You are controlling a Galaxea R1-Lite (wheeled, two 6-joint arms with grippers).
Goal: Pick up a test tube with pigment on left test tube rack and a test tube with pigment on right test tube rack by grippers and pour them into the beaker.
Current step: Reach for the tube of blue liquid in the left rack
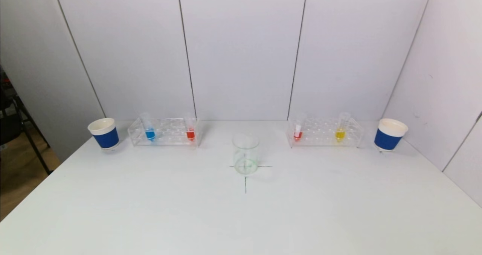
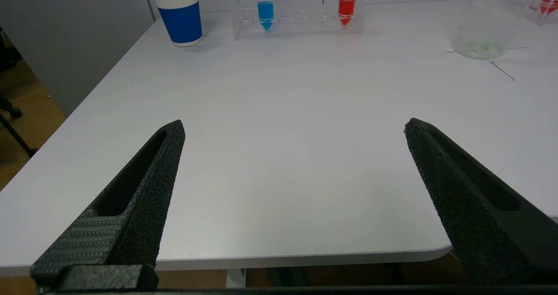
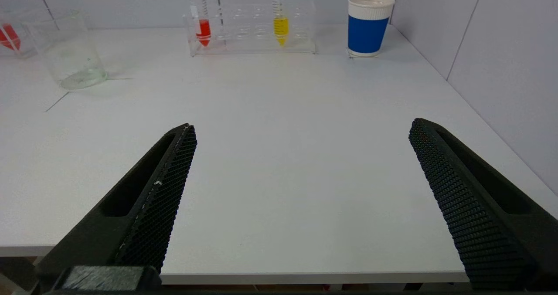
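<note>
Evidently nothing is grasped yet: the left gripper (image 2: 294, 127) and right gripper (image 3: 303, 129) both hang spread wide at the near edge of the surface (image 1: 241, 217), each facing its own rack. The left test tube rack (image 1: 164, 132) holds a blue tube (image 1: 149, 129) and a red tube (image 1: 190, 128); the right test tube rack (image 1: 324, 133) holds a red-pigment tube (image 1: 298, 128) and a yellow tube (image 1: 340, 128). The beaker (image 1: 245, 154) stands between them on a drawn cross, probably so either arm can reach it.

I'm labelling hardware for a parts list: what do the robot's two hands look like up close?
Both are matte black. The left hand has two long tapered fingers with grainy pads and a slot along each. The right hand has the same shape, but its finger pads carry a diamond mesh pattern. No cables or markings show.
</note>
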